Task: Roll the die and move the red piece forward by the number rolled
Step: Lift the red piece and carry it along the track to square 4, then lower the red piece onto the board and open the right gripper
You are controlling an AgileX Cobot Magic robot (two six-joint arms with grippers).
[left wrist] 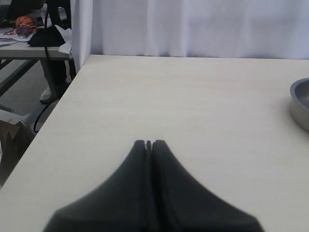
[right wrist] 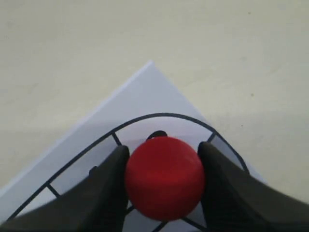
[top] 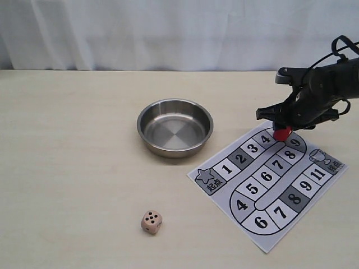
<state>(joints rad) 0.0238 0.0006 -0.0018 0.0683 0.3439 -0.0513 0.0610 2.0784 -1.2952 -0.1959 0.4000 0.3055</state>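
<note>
My right claw [top: 282, 128] is closed partway on the red piece [right wrist: 164, 184], one finger touching each side. It hangs over the bend of the board [top: 263, 193], just past square 4, at the board's 1 o'clock end. I cannot tell whether the base is resting on the paper or just above it.

The die [top: 151, 222] lies on the bare surface [top: 73, 168] at 7 o'clock from the bowl [top: 175, 127], well apart from the board. Its top face looks like a five, though the pips are small.

If so, I judge the bend square to be the target. I would bring the piece straight down, centre it inside the printed lines and keep it upright. Then I would open both fingers evenly so neither side drags it, and lift clear vertically. The paper is thin and could slide if I push sideways.

My left claw [left wrist: 148, 143] is closed with nothing in it, idling above the surface.

The surface is pale and matte with little on it. A white curtain hangs behind, and past the surface edge the left wrist view shows a cluttered table and floor.
</note>
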